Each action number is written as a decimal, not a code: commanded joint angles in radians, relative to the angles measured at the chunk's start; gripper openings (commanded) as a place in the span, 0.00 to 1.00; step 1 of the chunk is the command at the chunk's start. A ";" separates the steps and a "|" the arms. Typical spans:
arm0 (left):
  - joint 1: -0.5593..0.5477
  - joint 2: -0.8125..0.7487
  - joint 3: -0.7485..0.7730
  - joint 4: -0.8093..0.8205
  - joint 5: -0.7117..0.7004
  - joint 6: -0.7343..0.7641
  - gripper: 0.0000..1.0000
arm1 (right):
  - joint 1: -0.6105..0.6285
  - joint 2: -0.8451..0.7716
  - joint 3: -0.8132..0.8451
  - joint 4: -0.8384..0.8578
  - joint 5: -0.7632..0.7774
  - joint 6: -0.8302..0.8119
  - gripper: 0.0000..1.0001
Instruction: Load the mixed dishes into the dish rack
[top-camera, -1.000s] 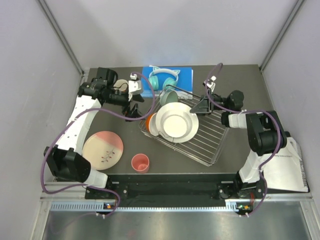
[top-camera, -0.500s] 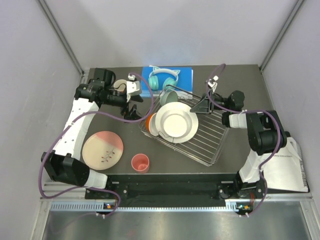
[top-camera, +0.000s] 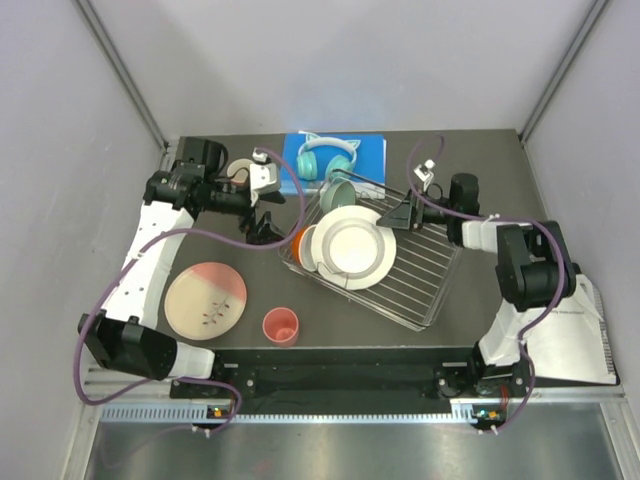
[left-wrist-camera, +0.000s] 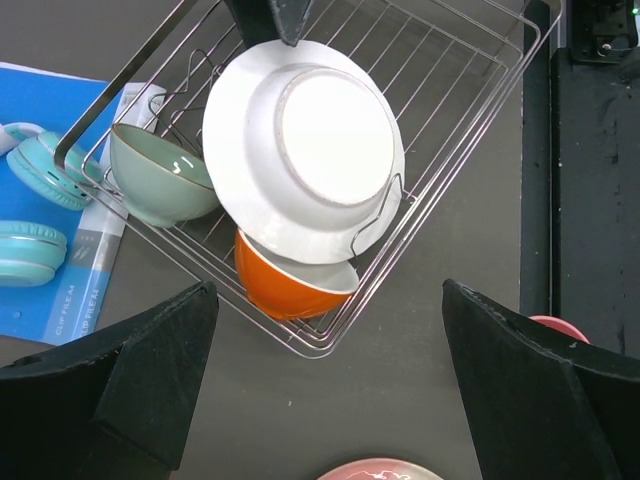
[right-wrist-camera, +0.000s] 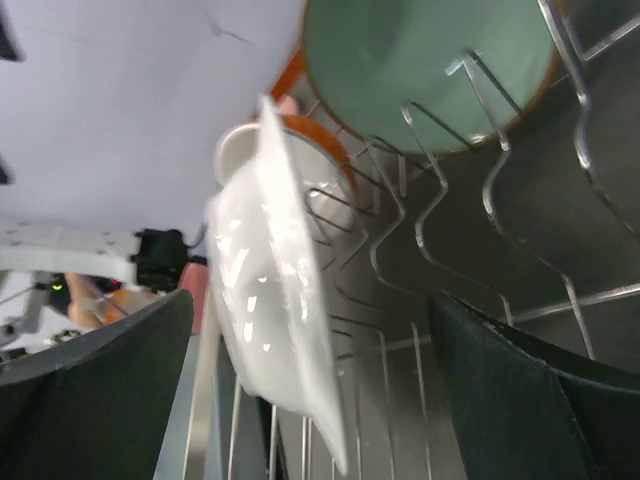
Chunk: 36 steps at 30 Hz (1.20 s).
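I see the dish rack (top-camera: 425, 285) lying slantwise at the centre of the top view, a rectangular tray of thin, shiny metal wires with bent upright prongs. In its upper-left part a white plate (left-wrist-camera: 320, 150) stands on edge, tilted, glossy and round, its raised foot ring facing the left wrist camera. Just below it in that view an orange bowl (left-wrist-camera: 285, 285) lies on its side against the wires, smooth and bright. At the rack's left end in that view a mint green bowl (left-wrist-camera: 155, 180) leans between prongs, glazed, with a darker rim.

Outside the rack, at lower left of the top view, a large pink-and-cream plate (top-camera: 205, 300) lies flat on the dark matte table (top-camera: 480, 170). It is speckled, with a small dark motif. A coral pink cup (top-camera: 281, 325) sits upright to its right.

My left gripper (top-camera: 260, 224) hangs just left of the rack, fingers spread wide and holding nothing. My right gripper (top-camera: 398, 213) sits at the plate's upper-right edge, fingers also wide apart, the plate's rim between them unpinched.
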 joint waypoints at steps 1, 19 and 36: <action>0.005 -0.034 0.013 0.001 0.032 0.018 0.98 | -0.005 -0.082 0.214 -0.857 0.236 -0.636 1.00; 0.319 0.047 -0.081 -0.017 -0.136 -0.059 0.98 | -0.007 -0.534 0.222 -0.935 0.826 -0.552 1.00; 0.582 0.332 -0.177 -0.144 -0.370 0.095 0.98 | 0.011 -1.022 0.075 -0.883 0.870 -0.552 1.00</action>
